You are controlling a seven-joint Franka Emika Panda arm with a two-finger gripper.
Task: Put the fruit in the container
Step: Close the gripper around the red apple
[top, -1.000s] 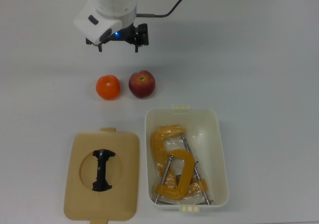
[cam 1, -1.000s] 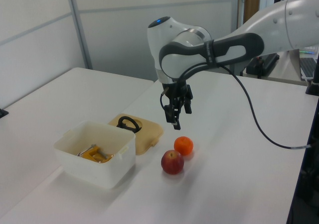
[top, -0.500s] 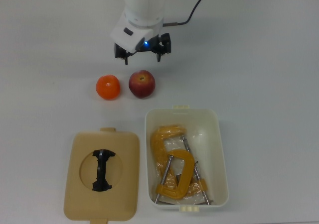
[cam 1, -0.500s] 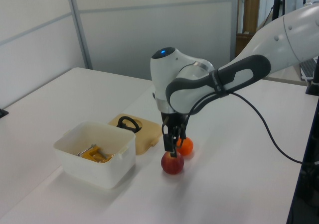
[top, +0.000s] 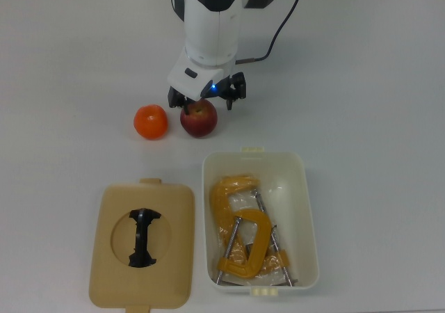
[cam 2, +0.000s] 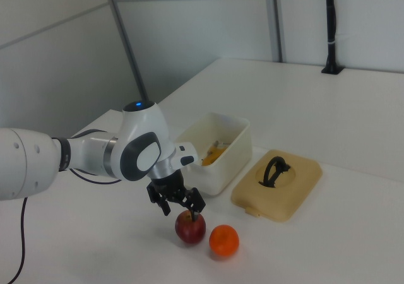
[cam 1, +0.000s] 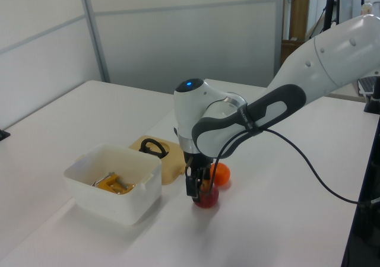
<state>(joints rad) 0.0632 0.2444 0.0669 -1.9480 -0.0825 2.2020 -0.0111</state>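
Observation:
The dark red apple (top: pixel 199 120) rests on the white table beside the orange (top: pixel 151 122), which lies to its left in the top view. My gripper (top: pixel 201 103) is lowered over the apple, open, with one finger over the apple's top and the other off to its side. In the left view the gripper (cam 1: pixel 197 190) hides part of the apple (cam 1: pixel 207 200), and the orange (cam 1: pixel 221 173) sits just behind. The white container (top: pixel 306 209) stands near the apple, at the top view's lower right. In the right view the gripper (cam 2: pixel 182 206) sits just above the apple (cam 2: pixel 190 228).
A yellow C-clamp (top: pixel 240 236) lies inside the container. The tan lid (top: pixel 111 271) with its black handle lies flat to the container's left in the top view. The arm's cable trails over the table behind the gripper.
The gripper has moved from behind the fruit toward the apple and dropped down, so its open fingers are now just above the apple. Neither fruit has moved.

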